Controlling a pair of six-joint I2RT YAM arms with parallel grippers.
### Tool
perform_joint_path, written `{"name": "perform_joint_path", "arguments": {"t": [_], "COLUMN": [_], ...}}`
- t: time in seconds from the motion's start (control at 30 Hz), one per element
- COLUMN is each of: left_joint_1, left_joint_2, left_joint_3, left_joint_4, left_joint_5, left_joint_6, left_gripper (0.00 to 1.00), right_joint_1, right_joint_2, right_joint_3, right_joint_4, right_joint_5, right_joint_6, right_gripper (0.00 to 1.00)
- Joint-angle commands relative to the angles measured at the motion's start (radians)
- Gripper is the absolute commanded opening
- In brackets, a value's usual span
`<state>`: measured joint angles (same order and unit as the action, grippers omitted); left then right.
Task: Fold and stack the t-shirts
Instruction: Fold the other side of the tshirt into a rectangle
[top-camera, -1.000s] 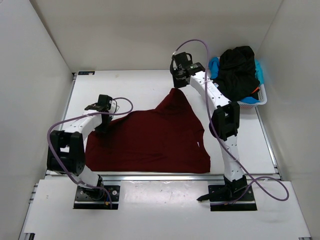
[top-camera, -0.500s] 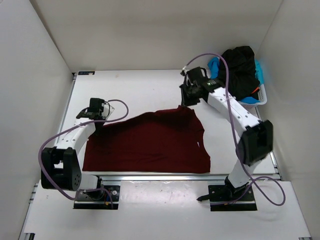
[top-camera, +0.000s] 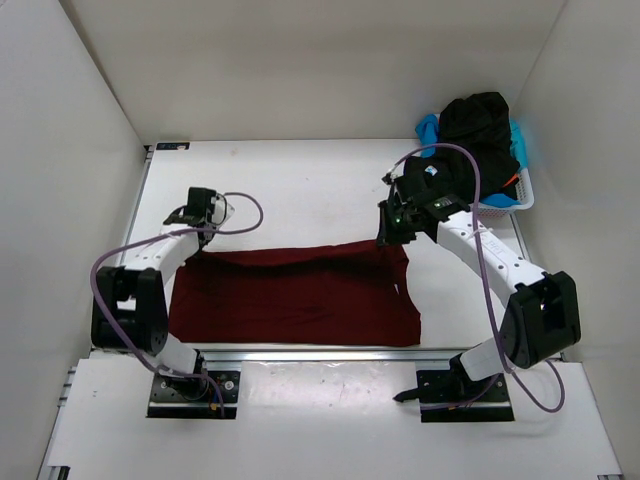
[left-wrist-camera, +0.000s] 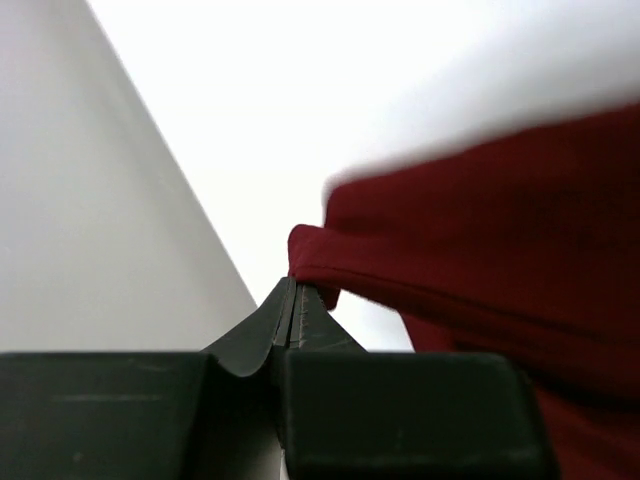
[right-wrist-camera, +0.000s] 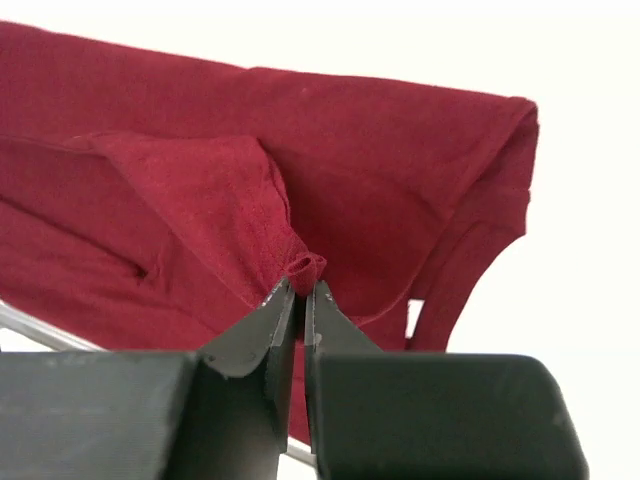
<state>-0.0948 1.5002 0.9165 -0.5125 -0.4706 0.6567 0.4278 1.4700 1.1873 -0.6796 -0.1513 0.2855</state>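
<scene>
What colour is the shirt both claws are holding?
The t-shirt is plain dark red, clearest in the right wrist view.

Dark red t-shirt (right-wrist-camera: 330, 170), a bunched fold pinched between closed fingers (right-wrist-camera: 272, 322)

right tool (top-camera: 384, 240) moved nearward; dark red t-shirt (top-camera: 300, 300) peak flattened into fold

Soft matt cloth: dark red t-shirt (top-camera: 300, 295); smooth white table (top-camera: 300, 190).
</scene>
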Motion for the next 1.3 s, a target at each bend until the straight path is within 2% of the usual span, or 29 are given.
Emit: {"name": "perform_joint_path", "arguments": {"t": [0.0,0.13,0.23,0.33,0.53,0.8,1.03,1.27], "left_joint_1": [-0.028,-0.028,-0.011,-0.016,-0.08,-0.014,0.016,-0.026], "left_joint_2": [0.038,0.086,0.075,-0.007,-0.162,-0.19,-0.193,-0.204], "left_joint_3": [0.094,0.195,0.208,0.105,-0.21,-0.266,-0.286,-0.36], "left_joint_4": [0.091,0.103,0.12,0.15,0.198,0.21,0.224,0.209], "left_joint_5": [-0.037,-0.051,-0.04,-0.019,0.007,0.0,-0.002,-0.014], "left_joint_6": [0.029,0.029,0.041,0.084,0.17,0.188,0.215,0.235], "left_gripper": [0.07,0.07,0.07,0.07,0.08,0.07,0.08,0.07], "right_joint_1": [-0.03,-0.047,-0.034,-0.023,0.023,-0.004,-0.006,-0.004], "right_joint_2": [-0.02,0.012,0.0,-0.062,-0.169,-0.253,-0.303,-0.318], "right_joint_3": [0.055,0.129,0.114,0.033,-0.152,-0.294,-0.354,-0.425], "right_joint_4": [0.072,0.055,0.035,0.02,0.074,0.068,0.064,0.149], "right_joint_5": [-0.002,0.007,0.019,0.019,-0.039,-0.039,-0.039,-0.1], "right_joint_6": [-0.003,-0.016,-0.037,-0.025,0.03,0.04,0.055,0.104], "right_gripper": [0.0,0.0,0.0,0.0,0.0,0.0,0.0,0.0]}}
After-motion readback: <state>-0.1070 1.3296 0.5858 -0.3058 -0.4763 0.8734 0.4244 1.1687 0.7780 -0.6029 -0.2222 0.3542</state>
